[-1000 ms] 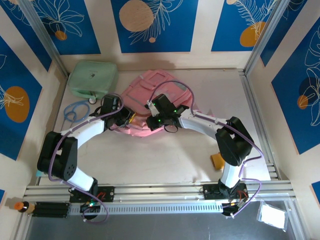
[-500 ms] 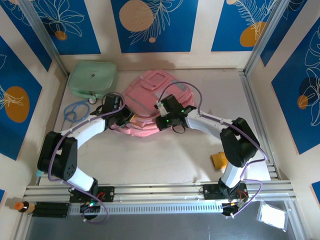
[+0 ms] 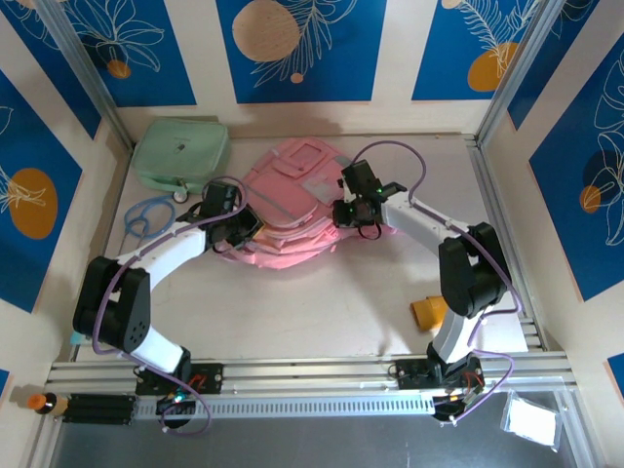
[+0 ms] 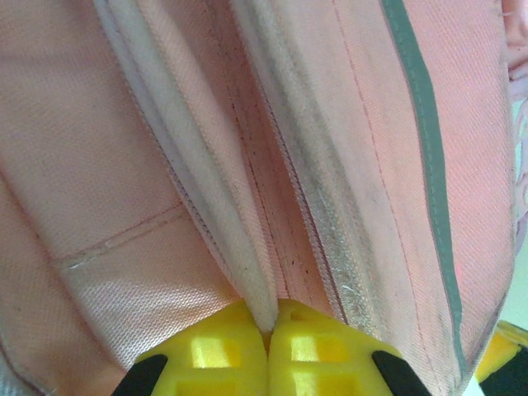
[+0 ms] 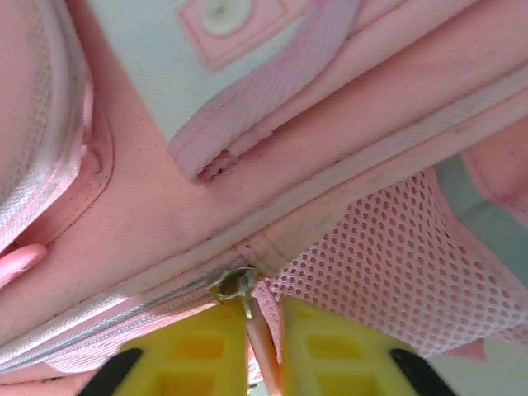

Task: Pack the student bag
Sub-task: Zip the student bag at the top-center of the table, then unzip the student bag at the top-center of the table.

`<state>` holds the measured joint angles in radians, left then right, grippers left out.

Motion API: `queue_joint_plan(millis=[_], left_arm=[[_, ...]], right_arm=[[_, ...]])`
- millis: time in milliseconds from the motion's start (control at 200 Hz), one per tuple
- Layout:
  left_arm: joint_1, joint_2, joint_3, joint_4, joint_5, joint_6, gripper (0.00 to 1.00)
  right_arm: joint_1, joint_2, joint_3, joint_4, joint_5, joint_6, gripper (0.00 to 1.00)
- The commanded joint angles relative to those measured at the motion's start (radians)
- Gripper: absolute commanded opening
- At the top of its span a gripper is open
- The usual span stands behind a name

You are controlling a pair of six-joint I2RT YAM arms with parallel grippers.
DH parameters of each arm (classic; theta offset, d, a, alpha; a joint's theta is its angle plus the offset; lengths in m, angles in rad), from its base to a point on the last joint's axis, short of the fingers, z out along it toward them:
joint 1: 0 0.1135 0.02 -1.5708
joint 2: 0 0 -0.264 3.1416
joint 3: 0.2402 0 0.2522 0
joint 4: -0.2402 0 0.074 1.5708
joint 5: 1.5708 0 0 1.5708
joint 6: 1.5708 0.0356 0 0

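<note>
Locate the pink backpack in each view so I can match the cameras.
Top external: student bag mid-table, between both arms.
Left wrist: bag close up, a fold pinched in the left hand at bottom centre.
Right wrist: bag close up, zipper pull by the right hand, mesh pocket at right.
Shared landmark: grey trim, seen as a stripe or panel up close.

Left gripper [image 4: 268, 334] pinching student bag [image 4: 272, 148] zipper seam, fingers together.
</note>
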<state>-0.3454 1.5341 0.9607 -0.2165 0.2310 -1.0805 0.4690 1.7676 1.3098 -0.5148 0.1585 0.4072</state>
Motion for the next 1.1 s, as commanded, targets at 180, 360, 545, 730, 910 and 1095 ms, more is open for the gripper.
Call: queue_joint_plan(millis=[180,360,545,730,910,1095], left_arm=[[-0.035,0.003,0.035,-0.073,-0.004,0.059,0.00],[-0.130,0.023,0.058,-0.047,-0.036,0.027,0.04],[-0.243,0.087,0.100,-0.037,-0.107,0.012,0.08],[-0.271,0.136,0.109,-0.017,-0.114,-0.006,0.17],[-0.272,0.139,0.119,-0.043,-0.125,0.011,0.25],[-0.273,0.148,0.127,-0.051,-0.116,0.020,0.32]], right_arm=[[-0.076,-0.050,0.002,-0.048,0.061,0.087,0.45],[-0.086,-0.205,-0.146,0.133,-0.160,0.130,0.61],[-0.083,-0.209,-0.239,0.315,-0.415,0.246,0.66],[-0.078,-0.138,-0.212,0.339,-0.452,0.282,0.66],[-0.079,-0.080,-0.142,0.288,-0.411,0.264,0.66],[-0.076,-0.023,-0.087,0.218,-0.302,0.277,0.67]])
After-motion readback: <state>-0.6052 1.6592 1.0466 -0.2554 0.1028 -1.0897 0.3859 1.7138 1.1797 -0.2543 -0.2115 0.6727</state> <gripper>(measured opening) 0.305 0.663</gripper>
